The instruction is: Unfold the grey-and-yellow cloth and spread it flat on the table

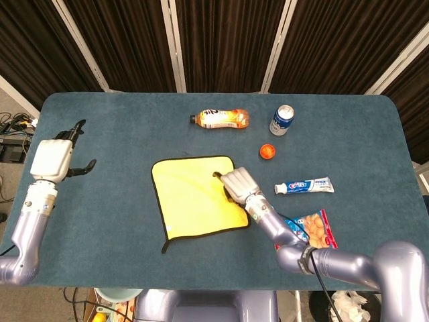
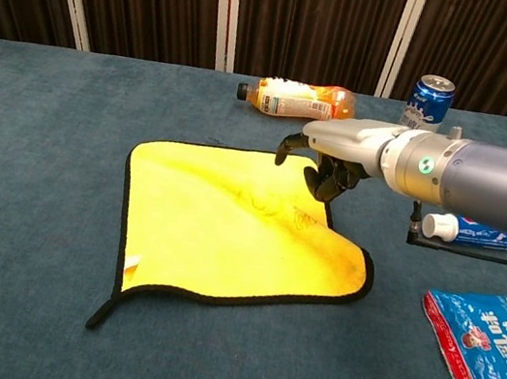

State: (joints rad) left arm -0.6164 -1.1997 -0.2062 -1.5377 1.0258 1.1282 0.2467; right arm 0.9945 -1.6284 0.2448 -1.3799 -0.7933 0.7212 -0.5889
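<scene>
The cloth (image 1: 196,198) (image 2: 228,224) lies spread on the table with its yellow side up and a dark hem all around. A short dark loop trails from its near left corner. My right hand (image 1: 236,182) (image 2: 329,160) is over the cloth's far right corner. Its fingers curl down onto the hem there, the thumb stands apart, and nothing shows between them. That corner is in view beside the fingers. My left hand (image 1: 59,158) hovers far off at the table's left edge, fingers apart and holding nothing.
An orange drink bottle (image 1: 221,119) (image 2: 299,99) lies at the back. A blue can (image 1: 282,120) (image 2: 425,110) stands right of it. An orange ball (image 1: 267,151), a toothpaste tube (image 1: 305,186) (image 2: 491,234) and a snack bag (image 1: 310,231) (image 2: 486,348) lie right of the cloth.
</scene>
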